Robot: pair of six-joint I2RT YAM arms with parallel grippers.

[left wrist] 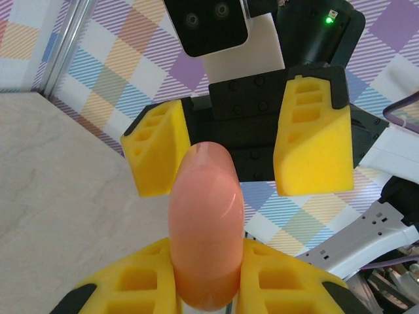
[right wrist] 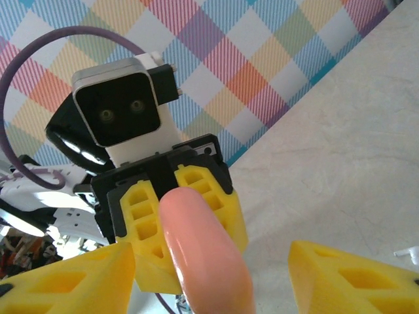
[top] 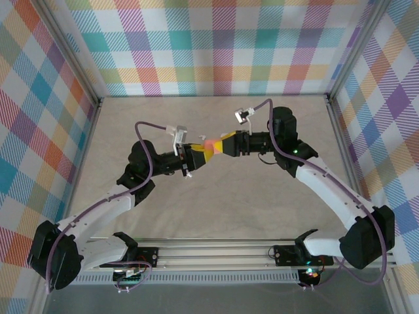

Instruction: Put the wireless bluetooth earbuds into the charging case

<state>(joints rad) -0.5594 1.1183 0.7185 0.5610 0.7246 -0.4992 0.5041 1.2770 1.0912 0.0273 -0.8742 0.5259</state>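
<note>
The charging case (top: pixel 208 144) is a coral-pink pebble, lid closed, held in mid-air above the middle of the table. My left gripper (top: pixel 198 150) is shut on its lower end, yellow fingers (left wrist: pixel 141 278) pressed on both sides of the case (left wrist: pixel 204 222). My right gripper (top: pixel 220 145) faces it from the right. It is open, and its fingers (left wrist: pixel 313 137) stand apart on either side of the case's free end (right wrist: pixel 203 255) without touching it. A tiny white piece (right wrist: pixel 407 252) lies on the table; I cannot tell whether it is one of the earbuds.
The beige tabletop (top: pixel 216 203) lies below both arms, walled by checked panels (top: pixel 216 46) at the back and sides. A metal rail (top: pixel 216 255) with the arm bases runs along the near edge.
</note>
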